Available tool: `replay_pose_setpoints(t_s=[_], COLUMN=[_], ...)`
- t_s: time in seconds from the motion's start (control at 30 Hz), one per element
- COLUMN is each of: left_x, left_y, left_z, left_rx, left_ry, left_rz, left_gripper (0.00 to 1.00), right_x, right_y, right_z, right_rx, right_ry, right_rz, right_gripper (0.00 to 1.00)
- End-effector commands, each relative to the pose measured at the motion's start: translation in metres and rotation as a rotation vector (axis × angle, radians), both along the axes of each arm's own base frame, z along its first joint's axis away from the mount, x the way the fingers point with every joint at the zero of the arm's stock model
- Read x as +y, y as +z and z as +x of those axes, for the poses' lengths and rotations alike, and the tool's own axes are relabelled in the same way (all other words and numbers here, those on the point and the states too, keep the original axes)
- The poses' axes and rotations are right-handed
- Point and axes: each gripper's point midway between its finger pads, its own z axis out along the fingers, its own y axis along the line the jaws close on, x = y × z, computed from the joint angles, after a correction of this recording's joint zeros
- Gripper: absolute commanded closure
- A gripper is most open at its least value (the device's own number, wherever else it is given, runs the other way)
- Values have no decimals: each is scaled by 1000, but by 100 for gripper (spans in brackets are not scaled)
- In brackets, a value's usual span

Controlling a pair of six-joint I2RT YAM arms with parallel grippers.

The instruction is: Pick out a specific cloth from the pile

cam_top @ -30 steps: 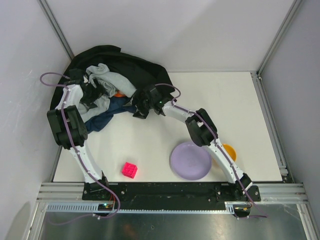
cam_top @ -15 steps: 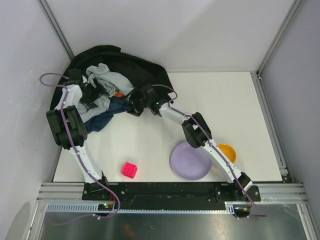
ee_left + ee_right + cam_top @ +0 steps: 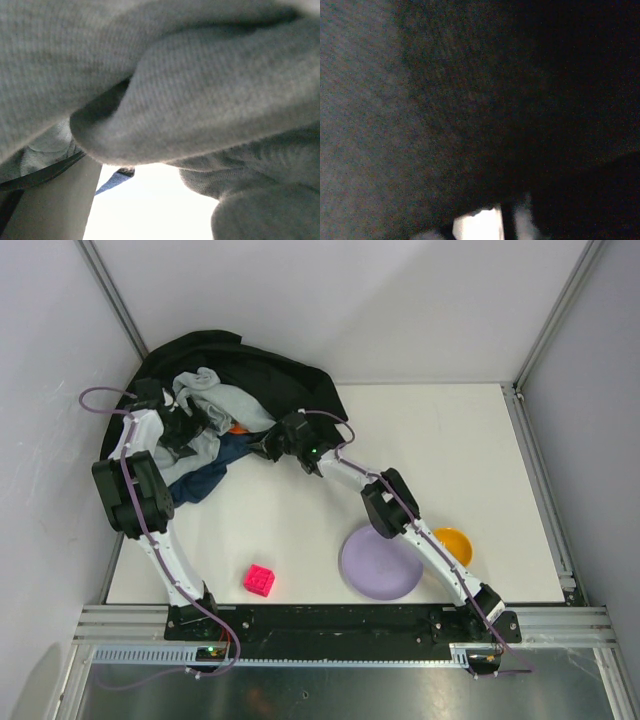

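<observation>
The pile [image 3: 270, 375] lies in the far left corner: a big black garment with a light grey cloth [image 3: 225, 400] and a bit of orange [image 3: 238, 428] on it. The cloth [image 3: 205, 475], dark navy, spreads at the pile's near edge. My left gripper [image 3: 188, 430] is buried in the grey cloth [image 3: 200, 100], which fills its wrist view; a sliver of the navy cloth [image 3: 112, 181] shows below. My right gripper [image 3: 262, 446] is pushed into the pile where navy meets black. Dark fabric [image 3: 470, 100] covers the right wrist view and hides the fingers.
A pink cube [image 3: 259, 580] sits near the front left of the white table [image 3: 450, 460]. A purple plate [image 3: 378, 562] and an orange bowl [image 3: 455, 543] lie by the right arm. Grey walls close in the pile at the left and back.
The right arm has reached further left and up, driving its gripper deeper into the pile's edge. The left arm and the pile have hardly moved.
</observation>
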Motion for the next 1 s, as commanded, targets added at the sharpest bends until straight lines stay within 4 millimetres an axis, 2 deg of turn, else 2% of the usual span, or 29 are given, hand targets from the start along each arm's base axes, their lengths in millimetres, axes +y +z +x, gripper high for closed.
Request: replay_pose_setpoints(t_s=[0.0,0.1,0.13,0.17,0.2,0.23,0.27,0.3,0.37,0.4,0.5,0.53,0.57,0.6,0.63,0.67,0.77,0.83,0.9,0.97], left_x=[-4,-4,-4,-3,-3,-2,-2,-1,0,0,1,1,1,1,1,2,2,2,2,2], left_y=[6,5,5,4,3,3,2,1,1,1,0,1,1,2,2,3,4,4,4,4], left_z=[-1,-1,0,-1,-1,-1,-1,-2,-2,-2,-2,-2,-2,-2,-2,-2,-2,-2,-2,-2], left_rx=[-5,-4,-4,-2,0,1,2,5,6,6,7,7,6,5,4,4,1,2,1,0], left_ry=[-9,-10,-10,-8,-6,-5,-4,-1,2,3,7,8,8,10,10,13,12,12,11,11], left_rz=[-42,-49,-47,-47,-46,-48,-49,-51,-54,-55,-55,-55,-55,-55,-55,-55,-57,-57,-58,-57], left_gripper=[0,0,0,0,0,0,0,0,0,0,0,0,0,0,0,0,0,0,0,0], right_x=[-4,-6,-8,-10,-13,-16,-22,-26,-43,-52,-82,-93,-105,-114,-125,-133,-153,-155,-149,-138], right_y=[24,28,25,32,27,35,30,36,31,41,39,44,37,41,33,34,20,15,16,16], right_z=[17,12,8,6,2,0,-2,-4,-8,-8,-14,-15,-18,-20,-23,-26,-37,-43,-48,-53], right_rx=[-68,-79,-75,-86,-80,-92,-88,-97,-91,-105,-100,-105,-93,-97,-83,-82,-54,-51,-66,-81], right_ry=[-34,-4,7,14,23,27,29,30,20,10,-17,-29,-40,-50,-62,-69,-86,-71,-33,15], right_rz=[73,72,62,66,51,52,34,29,-6,-9,-45,-51,-67,-69,-87,-91,-119,-123,-105,-100], right_gripper=[92,99,99,100,100,100,100,100,100,100,100,100,100,100,100,100,100,100,100,93])
